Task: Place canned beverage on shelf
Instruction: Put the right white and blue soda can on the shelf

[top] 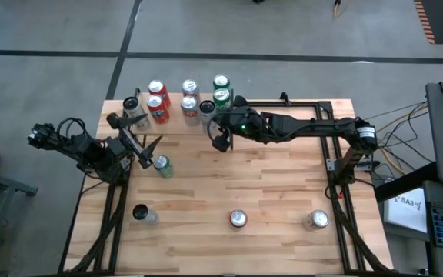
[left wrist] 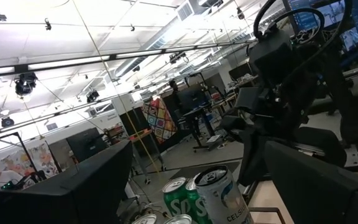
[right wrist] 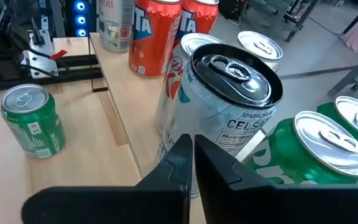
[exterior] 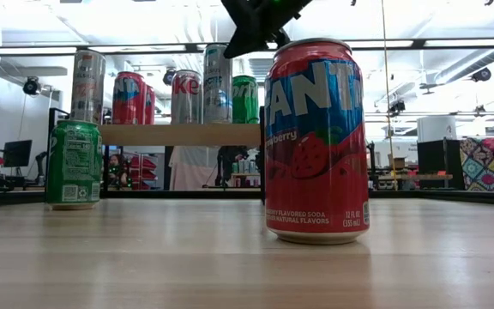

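Note:
The shelf (top: pixel 174 128) stands at the table's far left and carries several upright cans on their bases. Among them is a silver Celsius can with a dark top (right wrist: pixel 229 106), next to green Sprite cans (right wrist: pixel 316 155) and red cans (right wrist: pixel 160 37). My right gripper (right wrist: pixel 192 155) is shut and hovers just on the near side of the Celsius can (top: pixel 206 108), slanting down toward it. My left gripper (top: pixel 146 148) stands open above the table's left side, beside a green can (top: pixel 162 165) that stands on the tabletop, with nothing between its fingers. My right gripper has its shut fingertips (right wrist: pixel 185 149) right in front of the Celsius can's side wall (right wrist: pixel 210 134), coming level-to-slanting from the table's right. I cannot tell whether they touch it. The can stands upright on the shelf.
Three more cans stand near the table's front edge: a dark-topped one (top: pixel 141 213), a red Fanta can (top: pixel 239 219) that fills the low view (exterior: pixel 316 142), and a silver one (top: pixel 318 221). Black frame posts run along both table sides.

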`<act>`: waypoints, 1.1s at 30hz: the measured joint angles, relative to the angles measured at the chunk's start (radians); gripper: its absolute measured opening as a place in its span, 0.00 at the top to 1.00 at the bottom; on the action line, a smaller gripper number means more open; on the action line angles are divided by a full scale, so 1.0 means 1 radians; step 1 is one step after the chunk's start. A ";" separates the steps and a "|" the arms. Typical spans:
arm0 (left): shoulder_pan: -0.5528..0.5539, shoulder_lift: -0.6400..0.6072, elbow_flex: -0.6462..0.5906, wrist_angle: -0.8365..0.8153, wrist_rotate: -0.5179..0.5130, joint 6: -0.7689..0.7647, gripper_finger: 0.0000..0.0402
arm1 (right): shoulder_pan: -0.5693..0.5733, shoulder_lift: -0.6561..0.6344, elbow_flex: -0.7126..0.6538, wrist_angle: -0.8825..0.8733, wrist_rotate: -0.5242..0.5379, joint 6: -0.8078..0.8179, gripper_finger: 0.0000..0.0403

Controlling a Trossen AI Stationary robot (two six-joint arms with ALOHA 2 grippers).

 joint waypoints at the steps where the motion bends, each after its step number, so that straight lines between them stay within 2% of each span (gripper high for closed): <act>1: 0.000 0.000 0.000 0.000 0.000 0.000 0.13 | -0.002 0.002 0.000 0.006 0.000 -0.002 0.98; 33: 0.000 0.000 0.000 0.000 0.000 0.000 0.13 | -0.037 0.048 0.000 0.047 0.001 -0.052 0.98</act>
